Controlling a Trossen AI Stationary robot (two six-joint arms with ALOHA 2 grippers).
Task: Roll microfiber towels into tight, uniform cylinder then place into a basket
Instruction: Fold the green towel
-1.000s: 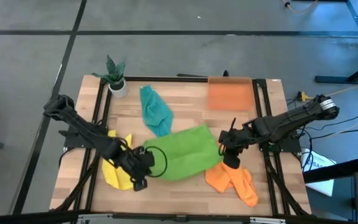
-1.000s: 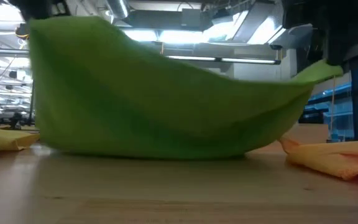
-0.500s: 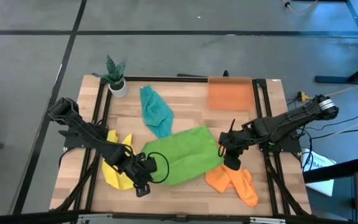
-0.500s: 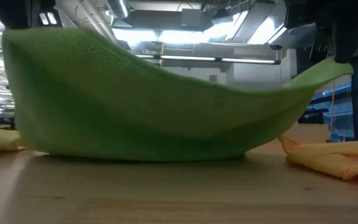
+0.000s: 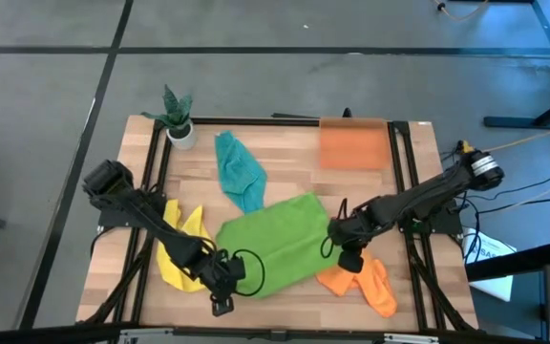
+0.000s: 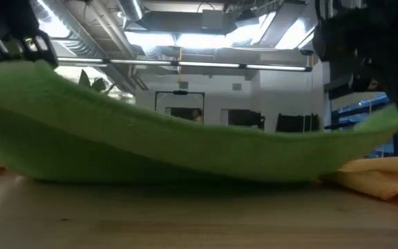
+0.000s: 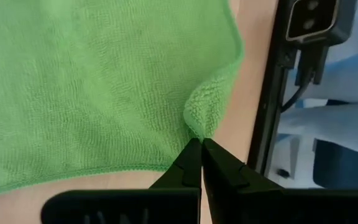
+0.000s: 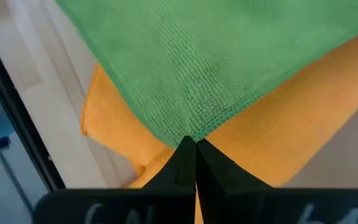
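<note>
the large bright green microfiber towel (image 5: 273, 244) hangs stretched above the wooden bench (image 5: 285, 158), between both arms. left fingers (image 7: 199, 163) are pinched tight on one corner, right fingers (image 8: 194, 158) clamped on the opposite corner, over the crumpled orange cloth (image 5: 363, 279)

Four soft microfiber cloths are lying on the wooden bench: one bright green cloth (image 5: 275, 244) at lower centre, one yellow cloth (image 5: 175, 258) at lower left, one teal cloth (image 5: 239, 170) above centre, one orange cloth (image 5: 363, 282) at lower right. One translucent orange rectangular tray (image 5: 353, 144) is sitting at upper right. One small potted green plant (image 5: 177, 117) is standing at upper left. Two dark arms are reaching in.
</note>
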